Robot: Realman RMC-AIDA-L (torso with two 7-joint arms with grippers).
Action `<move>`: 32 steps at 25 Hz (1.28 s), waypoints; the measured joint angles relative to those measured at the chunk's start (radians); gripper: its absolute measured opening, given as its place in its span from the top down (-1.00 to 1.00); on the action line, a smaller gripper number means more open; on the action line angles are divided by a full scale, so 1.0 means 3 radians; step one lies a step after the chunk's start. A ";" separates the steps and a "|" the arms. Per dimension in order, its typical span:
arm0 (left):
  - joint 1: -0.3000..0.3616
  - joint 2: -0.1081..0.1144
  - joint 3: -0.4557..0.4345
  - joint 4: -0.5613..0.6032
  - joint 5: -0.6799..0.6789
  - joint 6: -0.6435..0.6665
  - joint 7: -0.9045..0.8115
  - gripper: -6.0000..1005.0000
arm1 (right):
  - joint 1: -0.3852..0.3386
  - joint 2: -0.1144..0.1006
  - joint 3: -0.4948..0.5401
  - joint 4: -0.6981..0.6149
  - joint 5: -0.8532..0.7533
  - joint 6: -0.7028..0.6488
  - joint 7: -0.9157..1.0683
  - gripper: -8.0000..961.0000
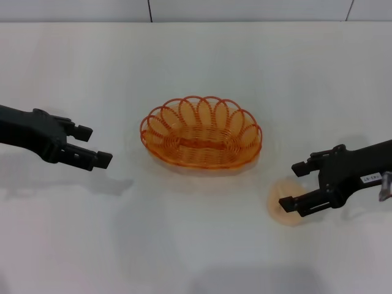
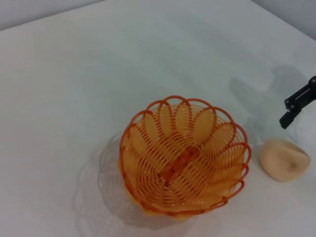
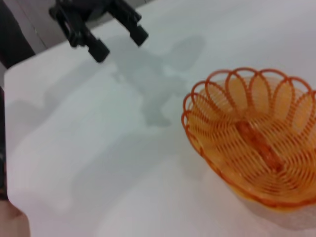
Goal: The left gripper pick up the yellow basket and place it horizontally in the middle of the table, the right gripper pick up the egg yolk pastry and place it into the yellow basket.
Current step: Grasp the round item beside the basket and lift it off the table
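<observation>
1. Pastry first: the egg yolk pastry point(image 1: 283, 203) lies on the bench point(image 1: 196, 55) just off the right end of the yellow basket point(image 1: 201, 132), apart from it. It is a small, pale, rounded bun with a creased top.
2. I judge it light, soft and crumbly. Excess closing force will likely dent or split it. Recommended hold: across the widest part of the body, low on the sides, with gentle pressure.
3. My right tool point(image 1: 298, 187) hangs directly over the pastry with its fingers spread wide. It holds nothing; one finger covers the bun's right edge in the head view.
4. The basket sits upright near the middle of the bench, long axis running left to right, and it is empty. I judge it light and fairly stiff, with an open wire weave. The looped rim offers a ready pinch point; the smooth wire may slip.
5. My left tool point(image 1: 98, 147) hovers well to the left of the basket, fingers parted, holding nothing. It touches neither basket nor bench as far as I can see.
</observation>
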 joint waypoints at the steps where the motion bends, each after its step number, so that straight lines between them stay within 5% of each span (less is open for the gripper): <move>1: 0.0000 -0.0001 0.0000 -0.0001 0.0000 -0.0009 0.0001 -0.77 | 0.0013 0.0000 -0.0024 -0.0009 -0.0040 0.0012 0.0026 -0.75; 11: 0.0000 -0.0011 0.0000 -0.0004 -0.0012 -0.0089 0.0009 -0.77 | 0.0202 0.0005 -0.0142 -0.0105 -0.0418 -0.0004 0.0313 -0.71; 32: -0.0031 -0.0035 0.0000 -0.0094 -0.0016 -0.0143 0.0011 -0.77 | 0.0222 0.0010 -0.0410 -0.0172 -0.0534 0.0058 0.0442 -0.55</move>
